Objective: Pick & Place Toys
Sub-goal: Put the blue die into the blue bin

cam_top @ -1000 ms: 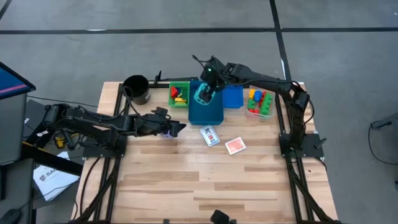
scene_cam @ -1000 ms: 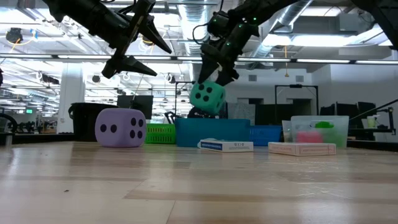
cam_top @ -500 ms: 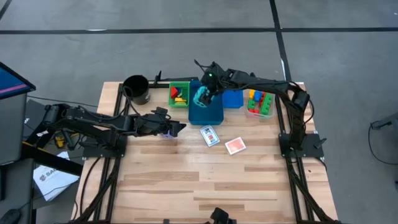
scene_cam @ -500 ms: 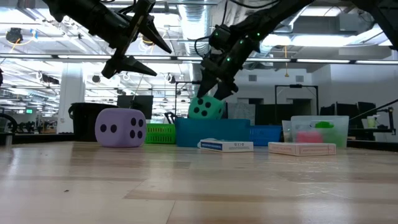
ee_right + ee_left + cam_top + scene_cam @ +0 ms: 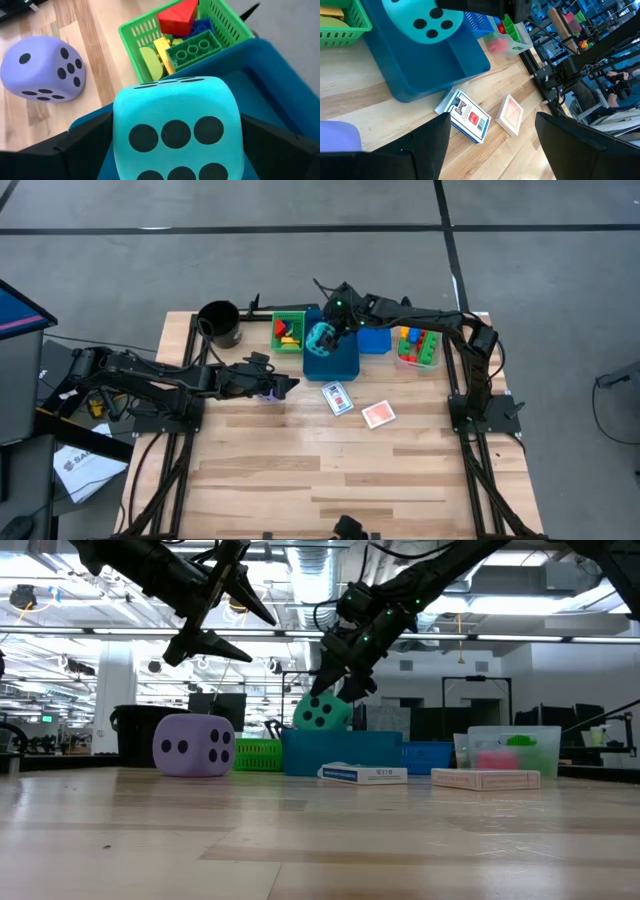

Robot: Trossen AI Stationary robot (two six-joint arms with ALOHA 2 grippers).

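Light wooden slatted worktop (image 5: 300, 470) carrying: one large cyan foam die with black dots (image 5: 321, 336), clamped between the wide-set fingers of the right end effector (image 5: 327, 333) and hanging just above the deep blue plastic bin (image 5: 335, 363) at the far middle of the worktop; the low view shows the die tilted, its lower part at the level of the bin's rim. One larger purple foam die with dark dots (image 5: 193, 745), resting on the worktop left of the middle, directly below the left end effector (image 5: 285, 386), whose fingers stand apart and hold nothing. One boxed deck of playing cards, blue and white (image 5: 338, 398), lying flat just in front of the blue bin; one second card box, red-backed (image 5: 378, 414), beside it toward the right. One green mesh basket (image 5: 289, 332) with red, yellow and green plastic bricks, left of the blue bin. One clear container (image 5: 417, 346) of coloured bricks at far right. One black cup (image 5: 219, 323) at far left.
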